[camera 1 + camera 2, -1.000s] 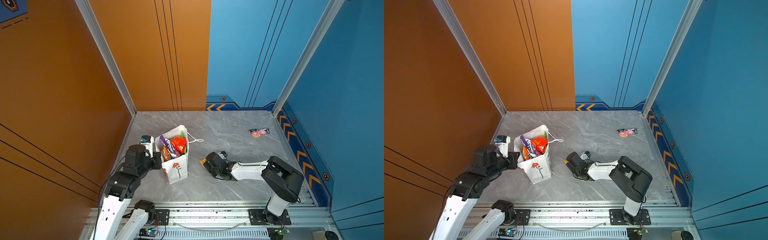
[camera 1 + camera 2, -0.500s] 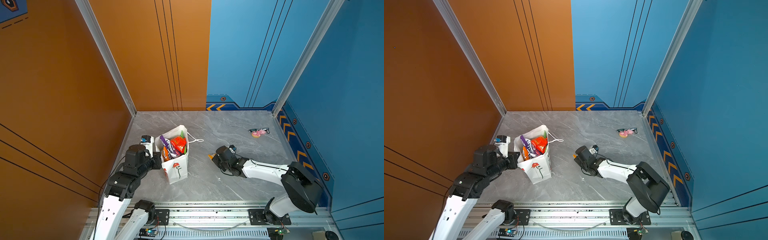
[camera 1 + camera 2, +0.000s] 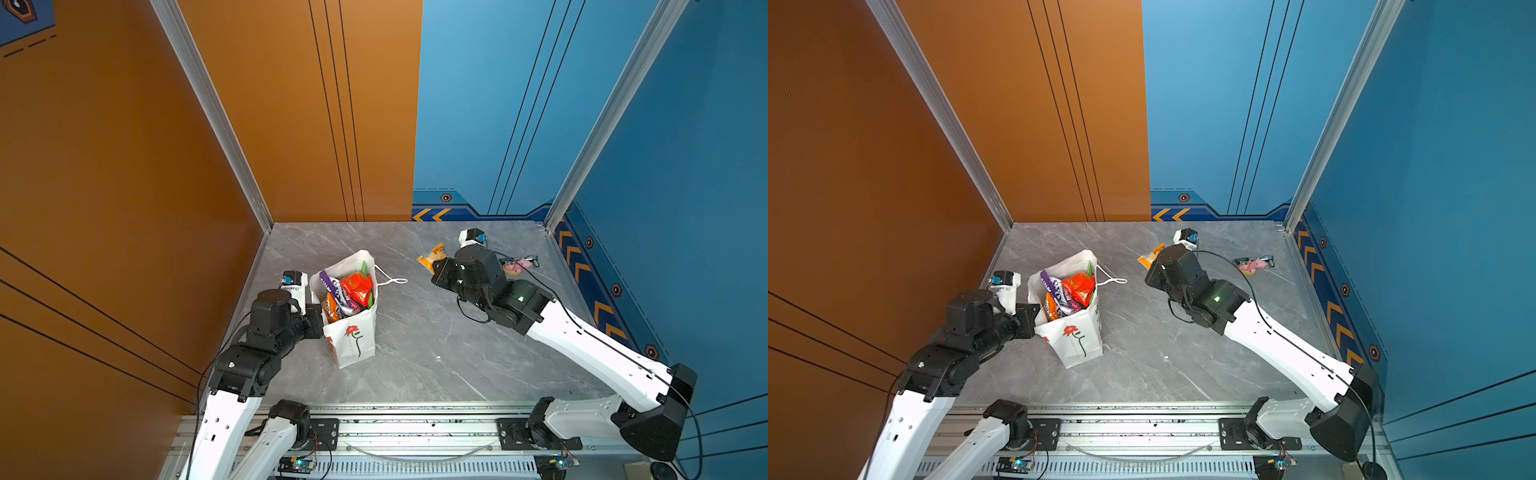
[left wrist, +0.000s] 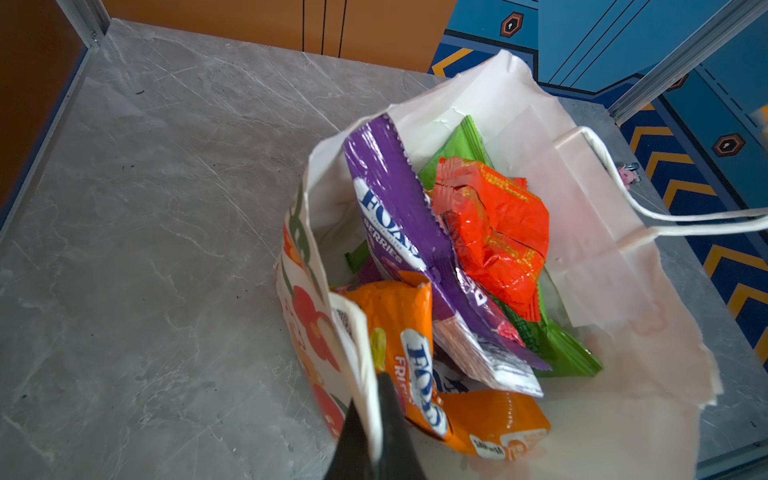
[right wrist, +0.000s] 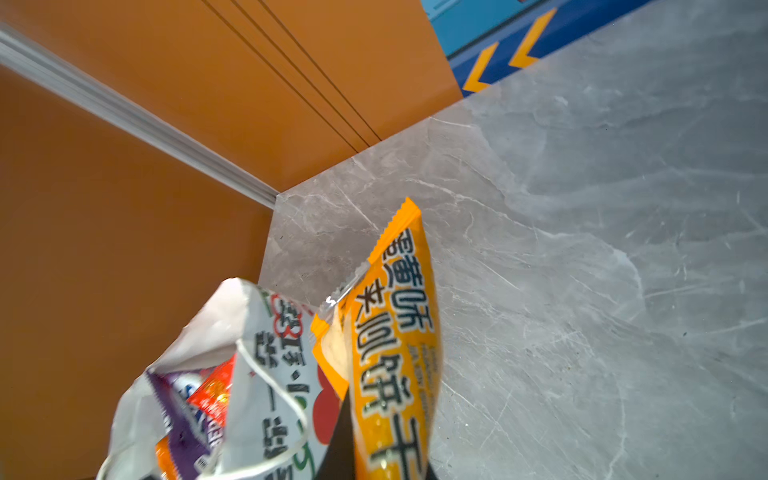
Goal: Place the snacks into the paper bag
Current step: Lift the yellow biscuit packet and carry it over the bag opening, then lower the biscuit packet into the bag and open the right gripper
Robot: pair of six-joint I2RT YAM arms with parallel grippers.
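Your right gripper (image 3: 440, 270) is clamped on the orange-yellow packet (image 3: 431, 257) — carry it above the paper bag (image 3: 353, 338), whose rim the left gripper (image 3: 316, 321) pinches open, then release

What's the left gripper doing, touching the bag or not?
Touching. The left wrist view shows the rim of the bag pinched in the shut left gripper.

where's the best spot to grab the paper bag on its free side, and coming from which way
I'd take the white cord handle, coming from the right of the top views at about rim height. Its loop sticks out sideways past that rim, clear of the snacks, so it is easy to close on. The left fingers pinch the opposite rim of the paper bag.
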